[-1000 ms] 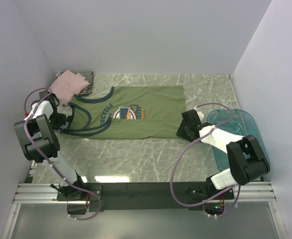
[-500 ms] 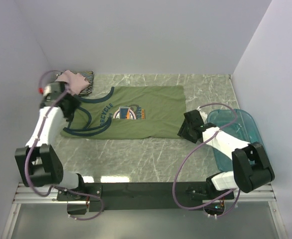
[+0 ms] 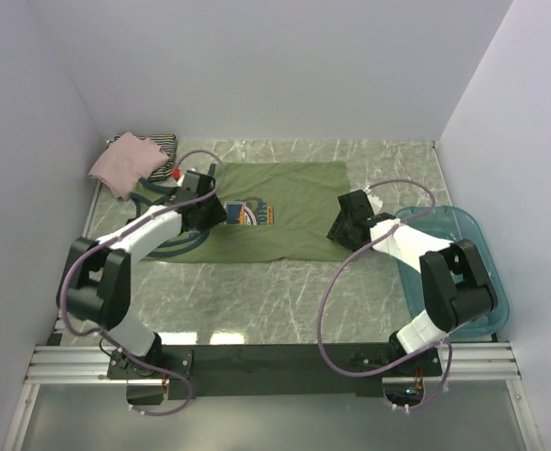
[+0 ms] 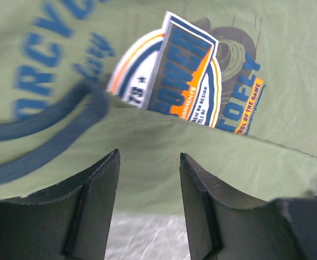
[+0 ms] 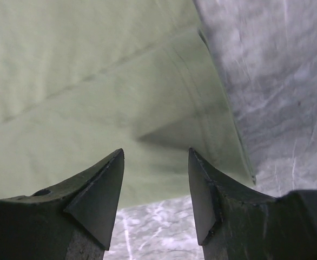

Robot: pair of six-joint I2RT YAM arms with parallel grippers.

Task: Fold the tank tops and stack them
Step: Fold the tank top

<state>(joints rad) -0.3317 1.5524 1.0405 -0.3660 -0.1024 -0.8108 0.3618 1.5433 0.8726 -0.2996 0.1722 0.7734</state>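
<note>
**Both arms poised over the green tank top, jaws apart**

Since a second ago, the left arm has swung away from the back left corner and now reaches over the middle of the olive-green tank top [image 3: 294, 197]. The right arm has shifted only slightly, staying at the hem end.

The green top lies flat on the marble-patterned table [image 3: 285, 291], neck to the left. A layer of its own cloth lies over the lower part of the chest print [image 4: 185, 81]. The pink top [image 3: 123, 164] rests on the striped top [image 3: 163, 143] in the back left corner. The teal tub [image 3: 473, 235] sits at the right.

The left gripper [image 4: 149, 154] hangs just short of the print, fingers spread, holding nothing. The right gripper [image 5: 156, 151] hovers at the near hem corner, also spread and holding nothing.

The step appears to be the next fold of the green top. To do it well, both grippers should probably pinch the same edge, catching every layer there. They should then lift together and carry evenly, keeping the cloth taut between them so the crease lands straight.
</note>
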